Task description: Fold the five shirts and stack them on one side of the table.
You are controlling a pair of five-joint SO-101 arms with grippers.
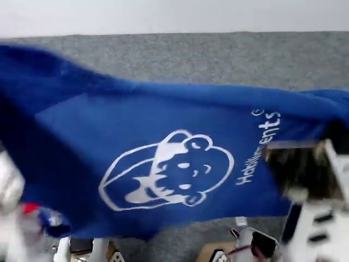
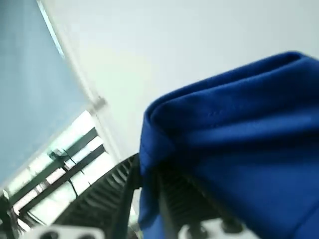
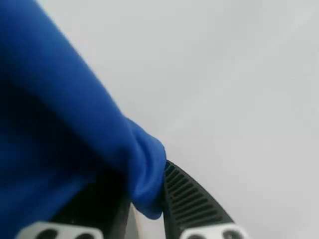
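Blue shirt (image 1: 163, 125) aloft in left hand (image 2: 147, 186) and right hand (image 3: 147, 199)

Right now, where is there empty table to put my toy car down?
The gray table lies bare in a wide strip between the blue shirt and the back wall. A small patch shows below the shirt by the arm bases. The middle is crowded: left gripper and right gripper hold the shirt spread there.

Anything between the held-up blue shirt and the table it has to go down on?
Nothing visible. The blue shirt, pinched by the left gripper and the right gripper, is spread over the gray table. The table strip beyond it shows no obstacle; the part under the shirt is hidden.
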